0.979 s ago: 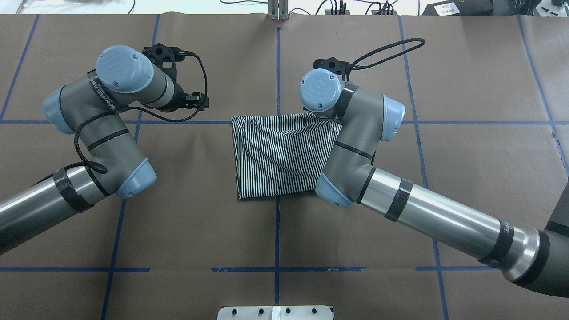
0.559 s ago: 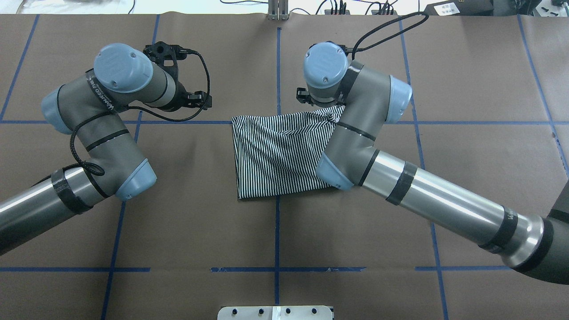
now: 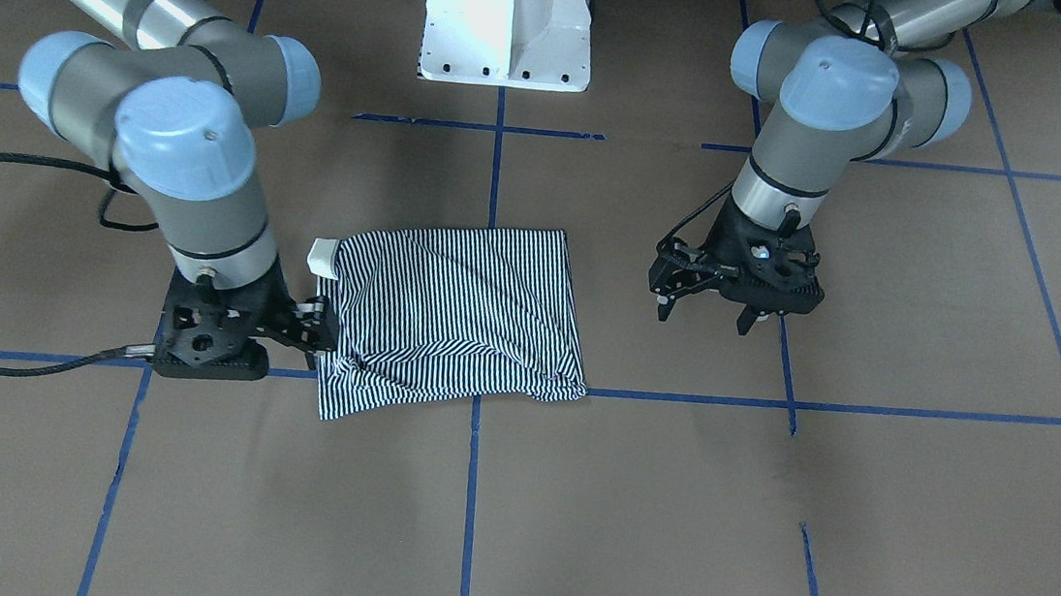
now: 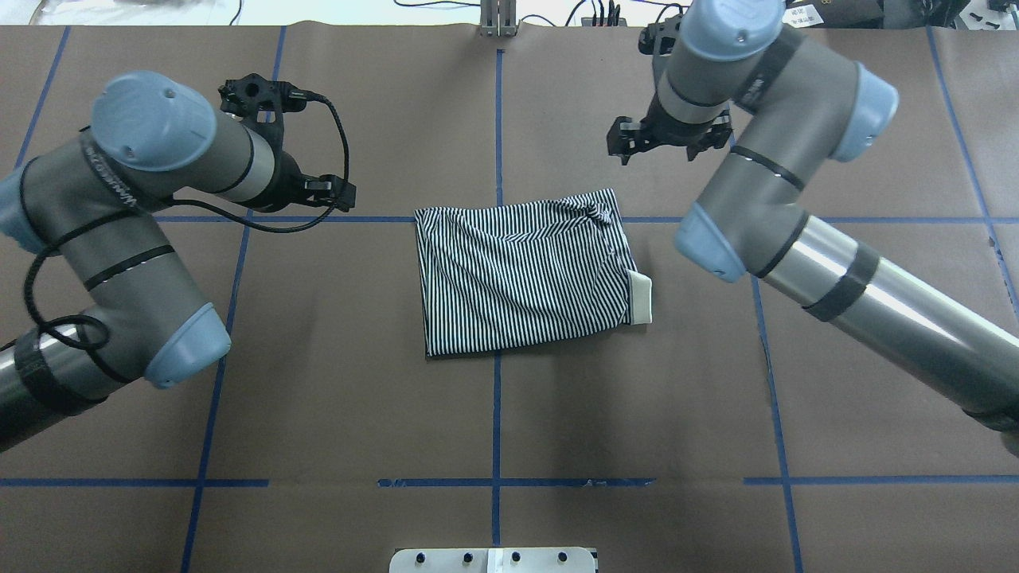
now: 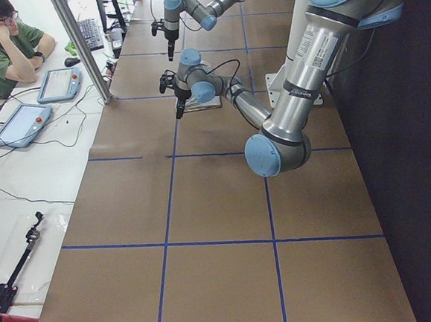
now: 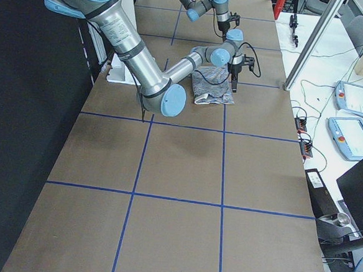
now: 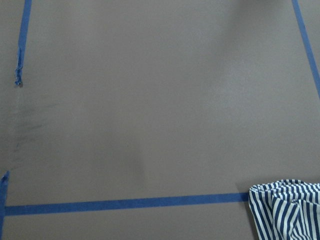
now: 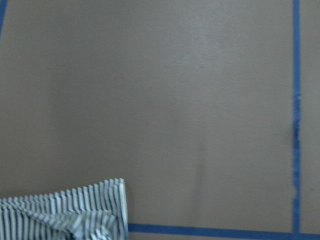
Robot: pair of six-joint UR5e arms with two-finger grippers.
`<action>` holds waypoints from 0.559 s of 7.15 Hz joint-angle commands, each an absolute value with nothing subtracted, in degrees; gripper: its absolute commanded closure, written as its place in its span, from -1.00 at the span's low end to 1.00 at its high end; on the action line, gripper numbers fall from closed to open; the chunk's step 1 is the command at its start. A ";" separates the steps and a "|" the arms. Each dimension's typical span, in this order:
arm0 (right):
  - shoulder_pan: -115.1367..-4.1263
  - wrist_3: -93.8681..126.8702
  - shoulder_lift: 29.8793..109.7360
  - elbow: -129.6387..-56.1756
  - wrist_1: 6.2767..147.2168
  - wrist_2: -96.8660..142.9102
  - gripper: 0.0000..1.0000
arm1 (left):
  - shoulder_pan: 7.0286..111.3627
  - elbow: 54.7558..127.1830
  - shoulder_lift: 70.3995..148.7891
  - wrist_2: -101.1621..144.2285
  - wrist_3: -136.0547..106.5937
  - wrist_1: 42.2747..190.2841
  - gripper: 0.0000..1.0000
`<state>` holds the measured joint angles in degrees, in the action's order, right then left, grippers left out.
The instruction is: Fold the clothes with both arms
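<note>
The striped polo shirt lies folded into a rough rectangle at the table's middle, with a cream collar corner sticking out on its right side. It also shows in the front-facing view, and its corners show in the left wrist view and the right wrist view. My right gripper is open and empty, raised beyond the shirt's far right corner. In the front-facing view it sits beside that edge. My left gripper is open and empty, well off the shirt's left side.
The table is covered in brown paper with a grid of blue tape lines. The white pedestal base stands at the robot's side. An operator sits by tablets past the far edge.
My right arm has lifted off the shirt and moved a little to the right, which uncovers the cream collar corner. My left arm has drawn back a little to the left.
</note>
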<state>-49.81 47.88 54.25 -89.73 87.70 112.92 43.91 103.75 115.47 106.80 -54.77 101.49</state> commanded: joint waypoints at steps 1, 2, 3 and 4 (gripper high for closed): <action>-58.40 31.37 68.31 -100.68 89.47 119.59 -1.00 | 49.71 115.79 107.79 108.62 -40.33 91.96 -1.00; -63.75 21.72 73.86 -101.94 89.47 123.10 -1.00 | 55.49 118.01 102.36 111.68 -29.73 91.85 -1.00; -69.20 11.79 78.35 -101.87 89.47 125.66 -1.00 | 62.77 118.04 98.39 114.15 -17.61 91.85 -1.00; -73.61 5.60 82.05 -101.78 89.47 126.21 -1.00 | 70.32 117.43 95.13 118.17 -10.01 91.76 -1.00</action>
<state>-67.86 14.72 76.98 -101.50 89.45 124.48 61.79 117.37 99.51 114.09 -20.78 92.03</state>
